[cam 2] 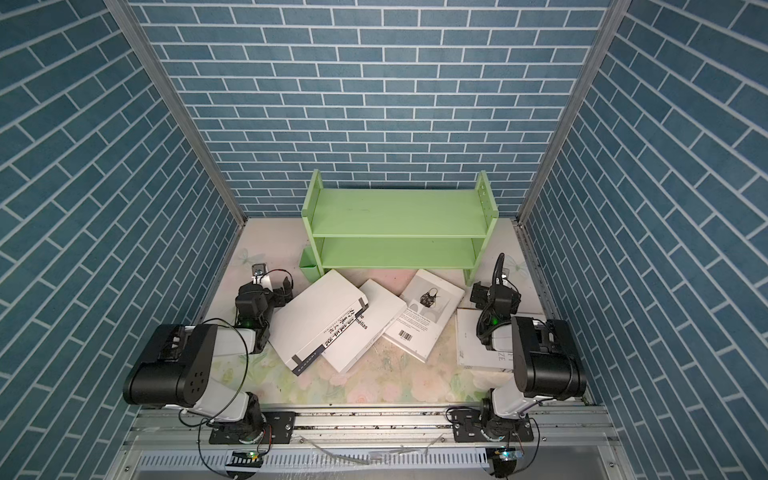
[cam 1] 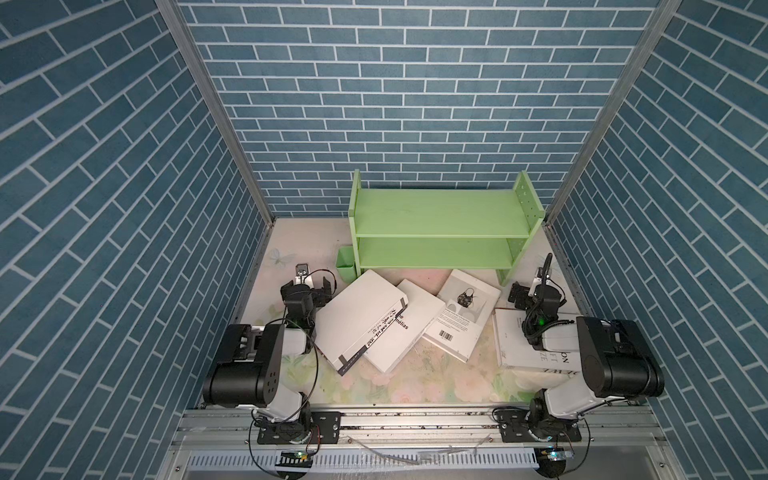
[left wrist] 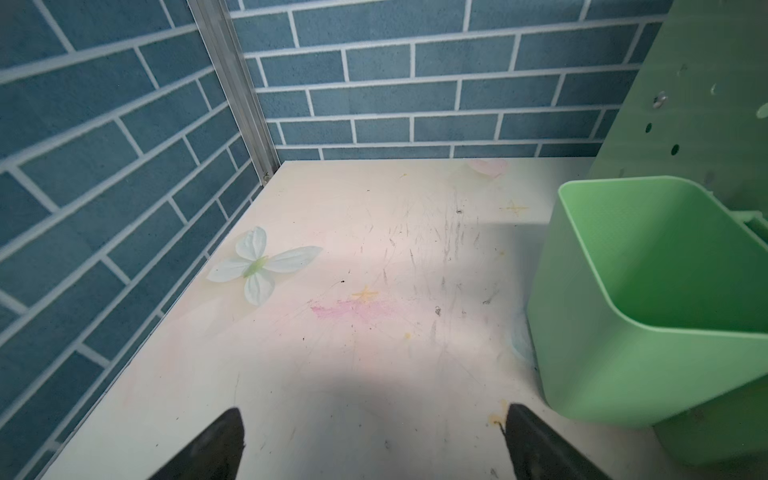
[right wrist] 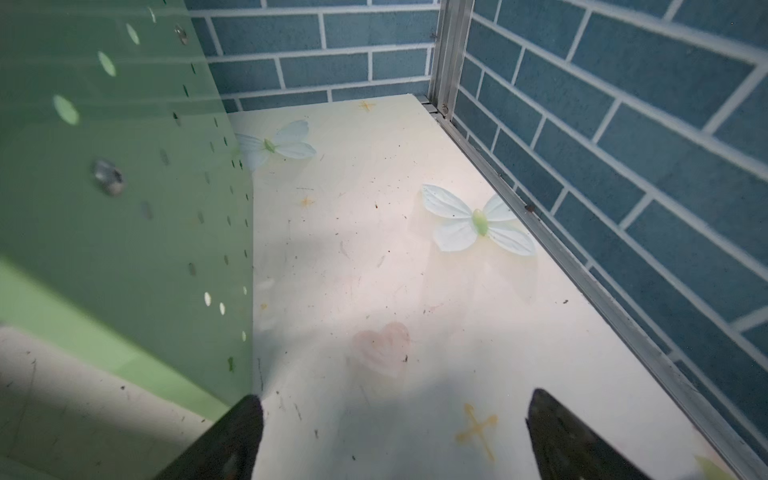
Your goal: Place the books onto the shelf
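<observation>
Floral tabletop (cam 1: 415, 386), books (cam 1: 357, 316) in both top views, wrist-view heart print (right wrist: 382, 347)

Bright, even light comes from above; both top views bend at the edges. Soft shadows lie on the pale floral tabletop (left wrist: 374, 249); the green perforated shelf panel (right wrist: 124, 228) looks blurred.

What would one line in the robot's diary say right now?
stage: not started | books: four on table, none shelved | shelf: both boards bare | left gripper: open, holding nothing | right gripper: open, holding nothing
</observation>
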Available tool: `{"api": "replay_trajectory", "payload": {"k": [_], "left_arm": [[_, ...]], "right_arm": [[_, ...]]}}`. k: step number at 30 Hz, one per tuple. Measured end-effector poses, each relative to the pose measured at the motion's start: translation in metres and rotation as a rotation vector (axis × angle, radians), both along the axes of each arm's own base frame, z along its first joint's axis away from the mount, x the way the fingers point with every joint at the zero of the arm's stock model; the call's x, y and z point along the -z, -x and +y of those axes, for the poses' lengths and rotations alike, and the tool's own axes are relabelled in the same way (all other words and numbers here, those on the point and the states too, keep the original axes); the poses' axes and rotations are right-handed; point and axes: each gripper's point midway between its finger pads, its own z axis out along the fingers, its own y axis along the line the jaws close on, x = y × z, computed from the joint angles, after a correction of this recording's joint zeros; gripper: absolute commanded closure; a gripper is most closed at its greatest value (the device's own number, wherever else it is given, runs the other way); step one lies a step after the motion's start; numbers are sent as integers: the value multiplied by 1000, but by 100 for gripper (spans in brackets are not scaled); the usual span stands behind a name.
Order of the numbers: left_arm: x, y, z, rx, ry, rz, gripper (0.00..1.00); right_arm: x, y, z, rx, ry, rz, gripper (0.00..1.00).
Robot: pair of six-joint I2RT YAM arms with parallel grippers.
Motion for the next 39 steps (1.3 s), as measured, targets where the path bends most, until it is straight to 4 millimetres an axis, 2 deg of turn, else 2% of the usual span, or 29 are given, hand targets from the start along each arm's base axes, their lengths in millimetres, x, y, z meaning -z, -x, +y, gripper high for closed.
{"api": "replay_trajectory", "payload": {"k": [39], "left_arm": [[0,0,0,-1,-1,1,1]], "right_arm": [[-2,0,2,-10,-4,-2,1]]}}
